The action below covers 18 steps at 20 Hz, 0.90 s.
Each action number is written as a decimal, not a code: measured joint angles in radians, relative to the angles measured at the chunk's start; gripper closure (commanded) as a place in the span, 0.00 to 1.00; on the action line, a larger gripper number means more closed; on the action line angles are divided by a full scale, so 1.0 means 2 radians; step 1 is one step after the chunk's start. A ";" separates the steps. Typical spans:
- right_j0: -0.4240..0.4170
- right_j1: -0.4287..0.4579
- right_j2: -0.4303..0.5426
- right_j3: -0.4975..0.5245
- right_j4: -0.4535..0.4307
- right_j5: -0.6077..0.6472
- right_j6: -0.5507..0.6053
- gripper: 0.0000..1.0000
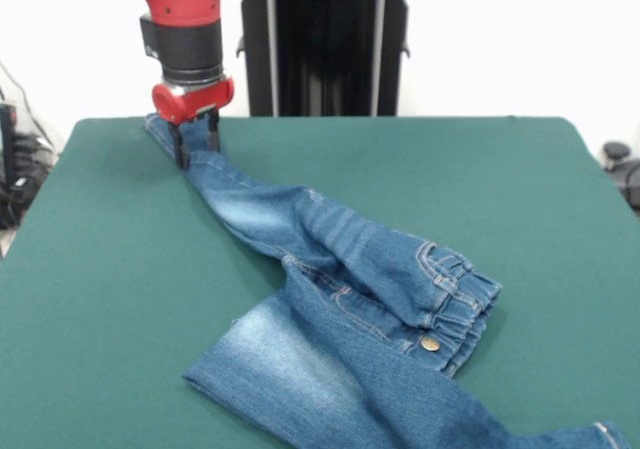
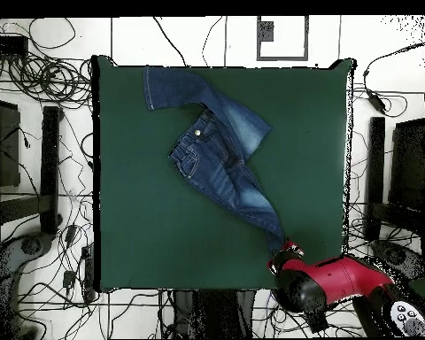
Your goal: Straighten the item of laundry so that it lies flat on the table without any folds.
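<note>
Beneath the jaws, a jeans leg end.
Open jaws straddle it on the green counter.

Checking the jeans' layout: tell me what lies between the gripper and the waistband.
In both views only the jeans' own stretched leg lies between the gripper and the waistband, on the table.

Blue jeans stretched out on a green desk

One leg of the jeans runs slanting down to the bottom right part of the desk, where the claw of the red and black arm sits right on its end. The other leg lies folded across the top and points toward the top left corner. The waistband faces left. Lots of black cables lie on the floor around the desk.
</note>
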 measured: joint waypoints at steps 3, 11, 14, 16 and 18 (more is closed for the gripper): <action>0.002 0.000 -0.001 0.000 0.000 0.000 0.000 0.00; 0.015 0.000 -0.011 -0.003 0.000 0.000 0.000 1.00; 0.024 -0.001 -0.017 -0.005 0.000 0.000 0.000 1.00; 0.029 -0.001 -0.022 -0.006 0.000 -0.001 0.000 1.00; 0.035 -0.001 -0.028 -0.008 0.000 -0.005 0.000 1.00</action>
